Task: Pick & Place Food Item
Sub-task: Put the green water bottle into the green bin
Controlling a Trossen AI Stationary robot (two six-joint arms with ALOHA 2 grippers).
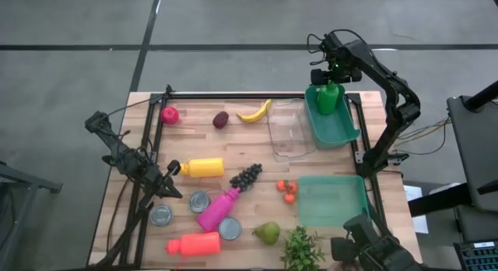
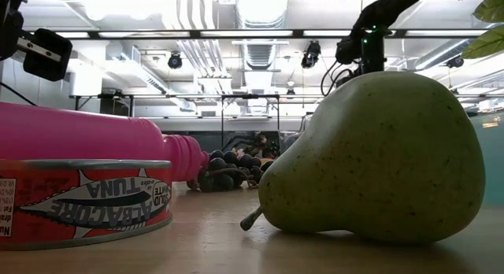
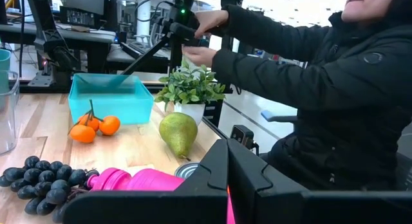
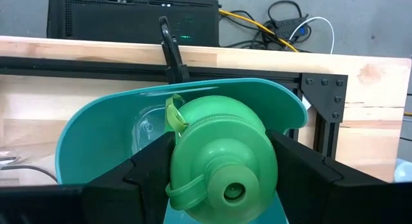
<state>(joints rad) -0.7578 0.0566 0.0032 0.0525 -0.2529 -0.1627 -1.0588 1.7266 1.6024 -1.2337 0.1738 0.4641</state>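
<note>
From above, the surface (image 1: pixel 233 146) carried three tins (image 1: pixel 200 201), three lying bottles, yellow (image 1: pixel 204 167), pink (image 1: pixel 218 210) and orange-red (image 1: pixel 194 244), one banana (image 1: pixel 255 112), one grape bunch (image 1: pixel 246 177), one pear (image 1: pixel 267 232), one plant (image 1: pixel 302 249), a cluster of small oranges (image 1: pixel 287 190), two teal bins (image 1: pixel 333 119) and one clear tub (image 1: pixel 289 131). The right gripper (image 1: pixel 330 88) reached over the far bin, jaws clamped on a green bottle (image 1: pixel 327 97) standing in it; the left gripper (image 1: pixel 173 171) hung raised beside the yellow bottle, jaws closed and empty. At table height, the pear (image 2: pixel 378 160) filled the foreground beside a tuna tin (image 2: pixel 83 199) and the pink bottle (image 2: pixel 87 136). The left wrist view showed a person (image 3: pixel 335 89) reaching near the plant (image 3: pixel 190 89). The right wrist view showed the green bottle (image 4: pixel 222 159) gripped between both fingers (image 4: pixel 302 163), inside the bin (image 4: pixel 96 134).
</note>
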